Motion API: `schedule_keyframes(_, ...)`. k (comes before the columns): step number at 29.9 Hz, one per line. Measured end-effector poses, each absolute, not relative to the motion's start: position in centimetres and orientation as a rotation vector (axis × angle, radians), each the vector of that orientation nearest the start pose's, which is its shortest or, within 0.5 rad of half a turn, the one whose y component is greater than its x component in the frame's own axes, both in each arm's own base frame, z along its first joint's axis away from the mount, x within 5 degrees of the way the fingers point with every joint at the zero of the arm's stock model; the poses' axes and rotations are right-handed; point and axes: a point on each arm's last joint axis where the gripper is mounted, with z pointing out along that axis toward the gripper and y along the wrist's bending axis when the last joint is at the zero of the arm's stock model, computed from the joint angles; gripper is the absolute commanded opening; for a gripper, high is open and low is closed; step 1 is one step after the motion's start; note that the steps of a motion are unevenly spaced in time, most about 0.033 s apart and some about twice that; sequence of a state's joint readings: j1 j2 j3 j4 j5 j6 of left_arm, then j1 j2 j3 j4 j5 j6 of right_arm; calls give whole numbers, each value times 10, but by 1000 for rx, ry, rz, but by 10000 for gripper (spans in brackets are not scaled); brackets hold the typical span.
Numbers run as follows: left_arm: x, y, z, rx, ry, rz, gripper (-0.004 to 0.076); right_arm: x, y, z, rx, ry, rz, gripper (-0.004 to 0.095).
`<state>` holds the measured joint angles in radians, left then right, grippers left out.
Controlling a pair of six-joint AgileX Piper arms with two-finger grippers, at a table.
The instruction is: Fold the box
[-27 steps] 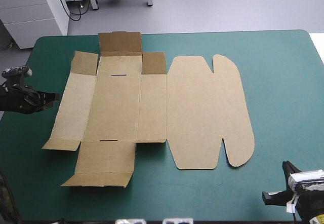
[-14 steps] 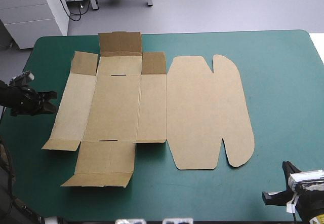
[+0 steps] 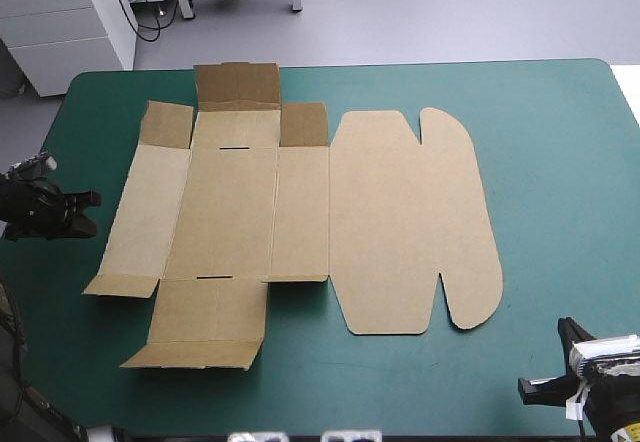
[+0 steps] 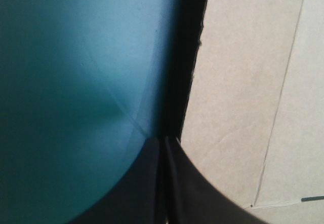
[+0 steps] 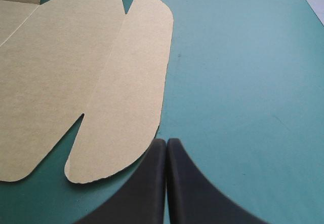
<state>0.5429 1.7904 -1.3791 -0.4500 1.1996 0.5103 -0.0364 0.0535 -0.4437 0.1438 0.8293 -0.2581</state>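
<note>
One brown box [image 3: 300, 217] is lying flat and unfolded on the table [image 3: 606, 70], covering the left and middle of the teal-green cover [image 3: 560, 182], while two grippers are sitting at opposite sides. The sheet's lid [image 3: 410, 222], with its two rounded ears, is spreading toward the right. Two thin slots [image 3: 235, 147] are showing in the middle panel, one toward the far end and one toward the near end. The far flap [image 3: 237, 85] is looking darker than the rest of the board. The left gripper [image 4: 163, 140] is sitting at the table's left edge, its black fingers pressed together into one point and holding nothing. Its tip is pointing just beside the box's left edge, where a strip of shadow is running between board and cover; whether it is touching the board cannot be told. The right gripper [image 5: 166, 142] is hanging near the table's near right corner, its fingers likewise meeting tight with nothing between them. It is pointing past the lid's near rounded ear, with a stretch of cover separating it from the board.
</note>
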Motion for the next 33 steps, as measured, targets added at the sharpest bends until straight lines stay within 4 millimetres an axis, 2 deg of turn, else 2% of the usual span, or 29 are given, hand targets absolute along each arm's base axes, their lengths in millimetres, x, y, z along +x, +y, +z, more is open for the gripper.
schedule_keyframes(2,321,149,248,-280,2824,-514,59,18,9,281,-190,1906,-31,-19)
schedule_keyframes(4,322,148,248,-285,2809,-537,146,18,9,281,-190,1906,-31,-19)
schedule_keyframes(8,322,146,247,-299,2794,-564,403,18,9,281,-190,1905,-31,-19)
schedule_keyframes(9,322,146,247,-297,2793,-562,495,18,9,281,-190,1905,-31,-19)
schedule_keyframes(12,322,147,246,-298,2791,-549,631,18,9,281,-190,1905,-31,-19)
schedule_keyframes(18,320,146,239,-402,2796,-572,638,18,9,281,-190,1905,-31,-19)
schedule_keyframes(26,310,135,214,-533,2798,-689,638,18,9,281,-189,1904,-32,-19)
schedule_keyframes(28,309,133,212,-559,2777,-705,638,18,9,281,-189,1904,-32,-19)
schedule_keyframes(33,316,118,209,-538,2779,-774,638,18,9,281,-189,1904,-32,-19)
